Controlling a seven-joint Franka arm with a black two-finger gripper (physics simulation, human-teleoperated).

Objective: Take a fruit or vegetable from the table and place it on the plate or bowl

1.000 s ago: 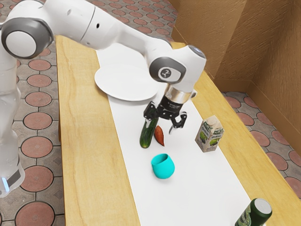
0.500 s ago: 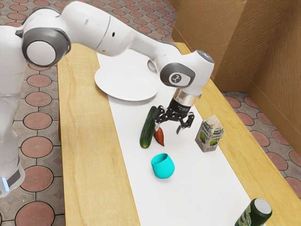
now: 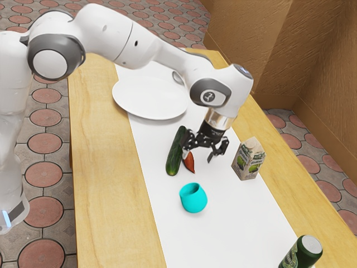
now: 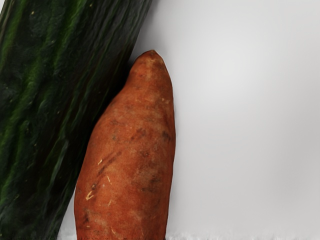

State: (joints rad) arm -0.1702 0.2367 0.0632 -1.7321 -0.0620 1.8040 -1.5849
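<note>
A small orange-brown sweet potato [image 3: 189, 162] lies on the white runner, touching the side of a dark green cucumber [image 3: 175, 151]. In the wrist view the sweet potato [image 4: 130, 160] sits directly under my hand with the cucumber [image 4: 50, 100] pressed along it. My black gripper [image 3: 204, 148] hangs open just above the sweet potato, one finger near the cucumber's upper end and the other toward the carton side. The white plate [image 3: 149, 97] rests farther back on the runner, with nothing on it.
A teal cup [image 3: 193, 197] stands upright just in front of the vegetables. A green-and-white carton [image 3: 248, 159] stands on the exterior view's right of my gripper. A dark green can [image 3: 301, 254] stands at the near table corner. The wooden table edge [image 3: 89, 167] runs along the left.
My hand has shifted from over the cucumber toward the exterior view's right and lowered, now centred above the sweet potato. The vegetables, cup and carton have stayed put.
</note>
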